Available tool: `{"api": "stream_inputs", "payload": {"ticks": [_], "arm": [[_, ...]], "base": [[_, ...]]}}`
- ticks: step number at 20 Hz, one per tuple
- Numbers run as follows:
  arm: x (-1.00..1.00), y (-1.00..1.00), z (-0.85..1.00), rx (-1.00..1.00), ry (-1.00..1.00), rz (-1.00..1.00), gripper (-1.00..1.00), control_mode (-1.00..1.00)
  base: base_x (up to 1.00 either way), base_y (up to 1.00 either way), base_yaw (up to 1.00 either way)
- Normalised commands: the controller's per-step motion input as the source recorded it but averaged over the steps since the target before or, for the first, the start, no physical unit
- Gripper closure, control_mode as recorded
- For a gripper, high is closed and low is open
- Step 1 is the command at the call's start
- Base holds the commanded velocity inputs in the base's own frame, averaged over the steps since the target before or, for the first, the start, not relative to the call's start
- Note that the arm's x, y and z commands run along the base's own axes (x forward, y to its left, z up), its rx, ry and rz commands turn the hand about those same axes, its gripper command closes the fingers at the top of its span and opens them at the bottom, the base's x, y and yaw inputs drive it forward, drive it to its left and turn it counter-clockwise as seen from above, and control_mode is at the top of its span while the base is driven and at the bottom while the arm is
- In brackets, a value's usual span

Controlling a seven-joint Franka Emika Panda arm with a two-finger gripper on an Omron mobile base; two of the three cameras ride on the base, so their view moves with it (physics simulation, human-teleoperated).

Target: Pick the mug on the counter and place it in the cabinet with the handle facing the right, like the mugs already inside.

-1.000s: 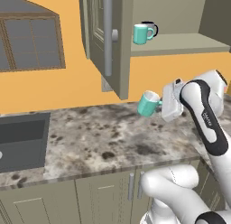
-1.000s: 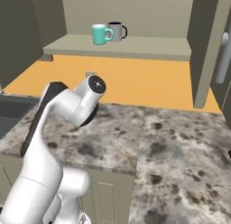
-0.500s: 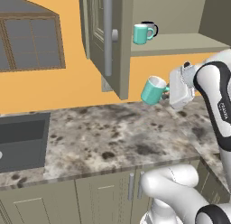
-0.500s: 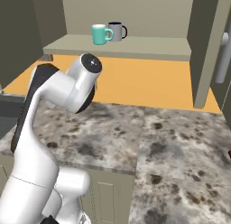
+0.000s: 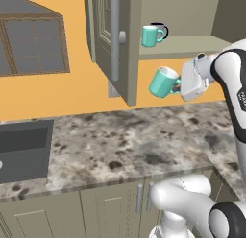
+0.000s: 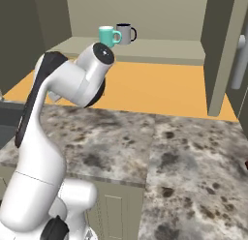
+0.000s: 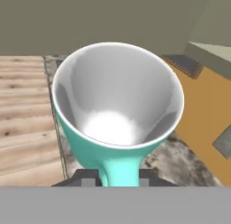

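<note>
teal mugs: two; grey with black handle: one

The mug is sitting close to the camera, its pale inside facing up at the lens and its teal handle running down between the two dark fingers — they are pinching it. Beneath it the speckled counter is showing, with wood-plank floor at left.
</note>
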Motion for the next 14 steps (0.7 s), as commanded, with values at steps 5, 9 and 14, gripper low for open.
{"api": "stream_inputs", "payload": {"ticks": [5,9,14], "arm": [[0.33,-0.03,0.50,0.02,0.07,0.01,1.00,-1.00],[0.42,-0.07,0.24,0.18,0.00,0.01,1.00,-1.00],[0.49,-0.01,0.46,0.07,0.09,0.00,1.00,-1.00]], "base": [[0.00,0.00,0.00],[0.00,0.00,0.00],[0.00,0.00,0.00]]}}
